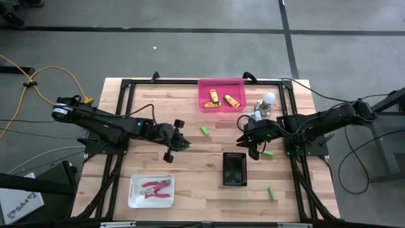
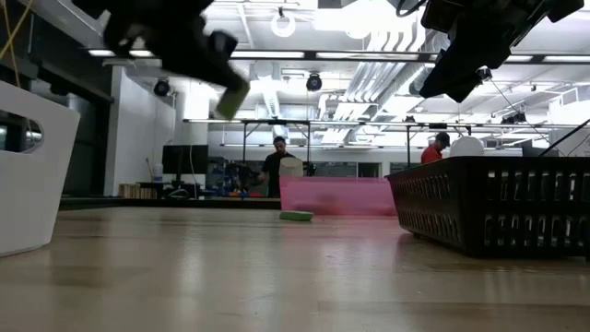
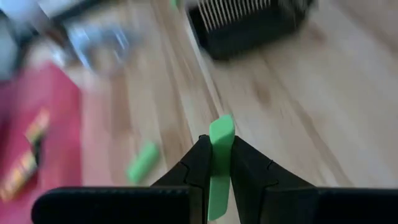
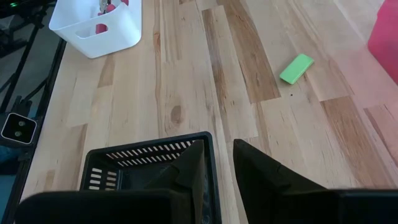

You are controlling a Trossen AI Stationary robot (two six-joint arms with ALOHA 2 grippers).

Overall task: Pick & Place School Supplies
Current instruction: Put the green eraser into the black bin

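My left gripper (image 1: 181, 137) hangs over the table's middle left, shut on a bright green block (image 3: 221, 155), which also shows in the low view (image 2: 232, 96). My right gripper (image 1: 254, 149) hovers above the black basket's (image 1: 235, 169) far right corner, narrowly open with nothing between its fingers (image 4: 219, 163). Three more green blocks lie flat on the wood (image 1: 205, 130), (image 1: 268, 152), (image 1: 272, 192). Yellow-orange pieces (image 1: 223, 99) lie in the pink tray (image 1: 204, 95). Pink-handled tools (image 1: 155, 189) lie in the white tray (image 1: 134, 197). My left gripper pinches the green block's two long sides (image 3: 220, 163) between its two fingers, which run along the block. Its free end (image 3: 222, 124) sticks out past the fingertips. The fingers come slanting down from the table's left. The block hangs clear of the table, tilted downward.
A white bulb-like object (image 1: 268, 99) stands at the far right beside the pink tray. The black basket (image 2: 498, 207) sits in the middle right. Bare wood lies between the trays and the basket. People stand in the room beyond (image 2: 279, 166).
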